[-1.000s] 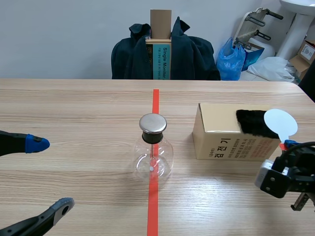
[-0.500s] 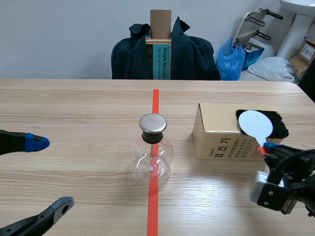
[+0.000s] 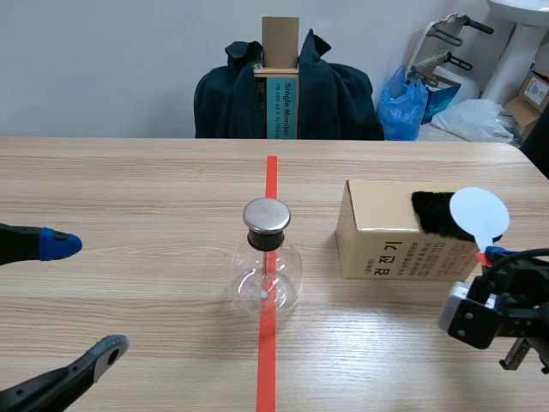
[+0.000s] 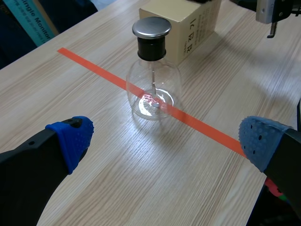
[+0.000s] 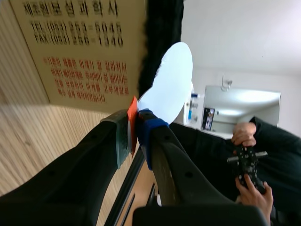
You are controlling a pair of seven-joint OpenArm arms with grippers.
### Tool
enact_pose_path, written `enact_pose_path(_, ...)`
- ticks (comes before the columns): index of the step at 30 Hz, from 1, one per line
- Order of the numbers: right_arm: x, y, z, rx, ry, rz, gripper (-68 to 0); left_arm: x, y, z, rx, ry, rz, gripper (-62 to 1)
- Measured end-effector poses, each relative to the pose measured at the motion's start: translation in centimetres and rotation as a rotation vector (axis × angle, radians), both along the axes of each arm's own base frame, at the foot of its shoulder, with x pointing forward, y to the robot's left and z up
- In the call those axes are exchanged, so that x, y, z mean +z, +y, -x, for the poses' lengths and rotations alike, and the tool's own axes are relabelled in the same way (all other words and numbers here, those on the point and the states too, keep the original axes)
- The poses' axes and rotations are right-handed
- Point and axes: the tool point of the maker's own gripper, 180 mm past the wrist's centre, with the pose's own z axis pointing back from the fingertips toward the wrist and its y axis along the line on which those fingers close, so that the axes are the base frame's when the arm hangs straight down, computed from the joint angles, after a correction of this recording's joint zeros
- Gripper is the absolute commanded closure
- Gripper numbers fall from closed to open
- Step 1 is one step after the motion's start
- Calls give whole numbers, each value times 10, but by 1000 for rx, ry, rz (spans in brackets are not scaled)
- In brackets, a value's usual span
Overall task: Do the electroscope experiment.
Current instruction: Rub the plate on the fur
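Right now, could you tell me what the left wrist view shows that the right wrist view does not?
Only the left wrist view: the capped flask on the tape line, ahead of the open left jaws. Only the right wrist view: the white disc, its red handle clamped in the right jaws, and a person's hands. Both: the box and table.

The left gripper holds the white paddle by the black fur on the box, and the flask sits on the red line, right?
Wrong arm: the right gripper holds the white paddle by the black fur on the box, as the right wrist view shows. The flask does sit on the red line.
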Motion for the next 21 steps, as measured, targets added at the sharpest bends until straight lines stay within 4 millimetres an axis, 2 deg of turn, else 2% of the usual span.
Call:
enact_pose_path(1, 1, 4, 1, 38, -2, -5, -8, 0, 0, 0, 0, 0, -1, -623)
enact_pose_path(3, 5, 26, 6, 187, -5, -32, -8, 0, 0, 0, 0, 1, -1, -623)
enact_pose_path(5, 3, 31, 8, 214, 5, -38, -8, 0, 0, 0, 0, 1, 0, -623)
enact_pose_path(9, 0, 0, 0, 8, 2, 7, -8, 0, 0, 0, 0, 1, 0, -623)
enact_pose_path(11, 2, 4, 1, 50, 0, 3, -8, 0, 0, 0, 0, 1, 0, -623)
enact_pose_path(14, 5, 27, 7, 208, 1, -26, -8, 0, 0, 0, 0, 1, 0, -623)
enact_pose_path(16, 4, 20, 3, 141, -8, -13, -8, 0, 0, 0, 0, 1, 0, -623)
enact_pose_path(19, 2, -10, -2, -44, -10, 27, -8, 0, 0, 0, 0, 2, 1, -623)
enact_pose_path(20, 2, -11, -1, -32, -7, 28, -8, 0, 0, 0, 0, 1, 0, -623)
enact_pose_path(21, 2, -3, 0, 24, -2, 15, -8, 0, 0, 0, 0, 1, 1, -623)
